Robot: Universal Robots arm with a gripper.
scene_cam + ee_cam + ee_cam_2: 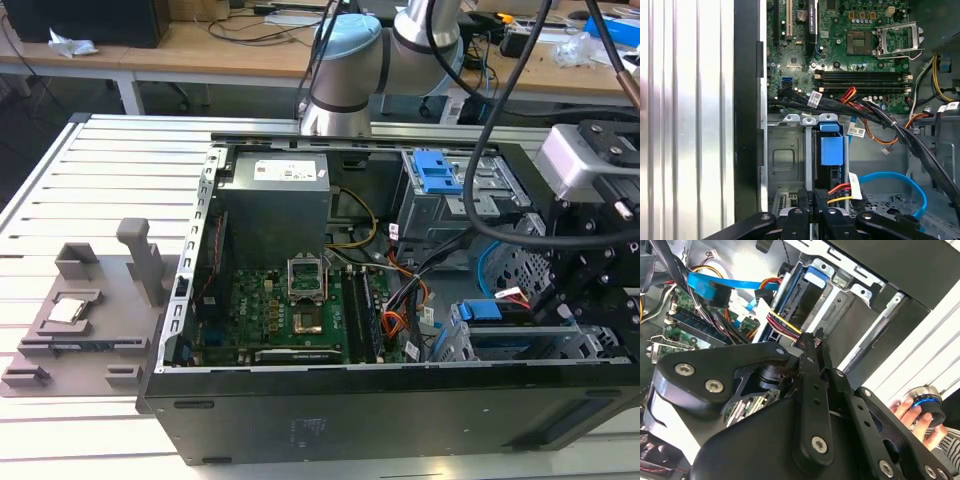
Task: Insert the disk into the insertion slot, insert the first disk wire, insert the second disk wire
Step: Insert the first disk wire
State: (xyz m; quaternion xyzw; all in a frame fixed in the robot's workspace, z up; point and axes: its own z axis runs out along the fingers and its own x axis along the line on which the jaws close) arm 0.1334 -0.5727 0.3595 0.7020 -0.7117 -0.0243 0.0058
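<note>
The disk (831,150), in its blue carrier, stands seated in the silver insertion slot (785,160) at the case's front corner; in the exterior view the disk (487,311) and slot (520,345) lie at the lower right. My gripper (811,199) is at the disk's connector end, its fingers pinched together on the black plug of the first disk wire (840,190), a red, yellow and black lead. In the second wrist view the gripper (812,338) meets that wire (782,322) at the disk (800,300). The light blue second disk wire (710,287) loops loose nearby (900,180).
A taller grey cage with a blue latch (435,170) stands behind the slot. Black and orange cable bundles (880,117) cross between the motherboard (290,310) and the slot. A hand (912,412) holds a round knob outside the case. A grey fixture (80,310) sits on the table.
</note>
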